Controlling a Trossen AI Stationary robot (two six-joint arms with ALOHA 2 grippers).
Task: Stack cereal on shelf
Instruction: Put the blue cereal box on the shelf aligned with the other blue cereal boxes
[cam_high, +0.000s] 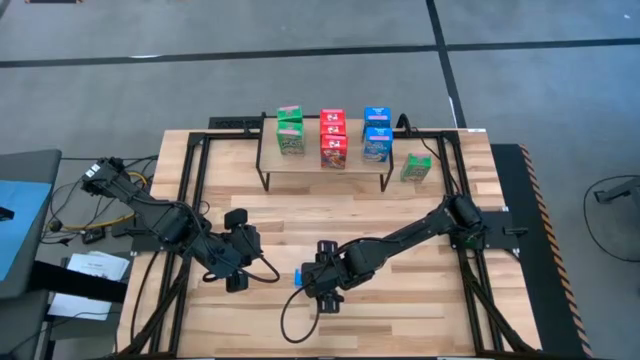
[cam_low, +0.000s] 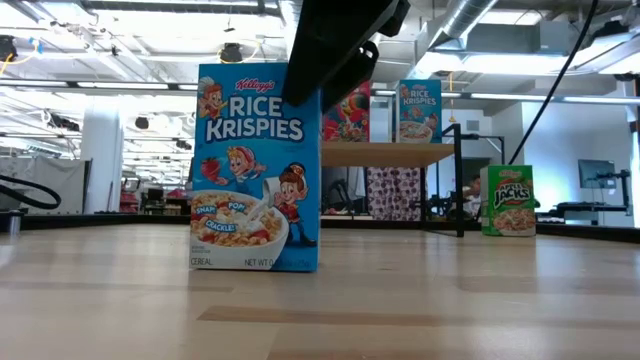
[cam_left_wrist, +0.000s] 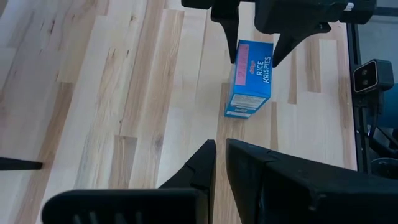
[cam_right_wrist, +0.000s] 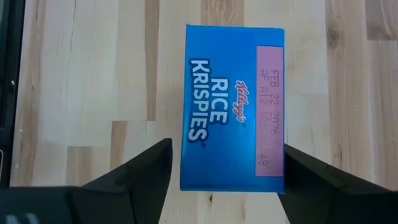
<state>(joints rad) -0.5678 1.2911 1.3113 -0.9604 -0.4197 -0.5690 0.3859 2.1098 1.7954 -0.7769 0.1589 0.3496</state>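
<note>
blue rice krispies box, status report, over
Right gripper open, fingers straddling upright blue Rice Krispies box, not yet clamped. Left gripper shut, waiting nearby. Shelf holds seven boxes; nothing blocking.

Slatted wooden table (cam_high: 400, 300) carrying a shelf (cam_high: 325, 175) and loose cereal boxes

Shelf is standing far-centre; green box (cam_high: 416, 167) is sitting right of it, blue Rice Krispies box (cam_low: 257, 167) standing upright near-centre.

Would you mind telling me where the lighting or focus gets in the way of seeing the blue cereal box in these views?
Low view: the blue cereal box is sharp, the right gripper above it a backlit silhouette. Right wrist view: evenly lit, the box top readable between the fingers. High view: the box is almost hidden under the right gripper.
</note>
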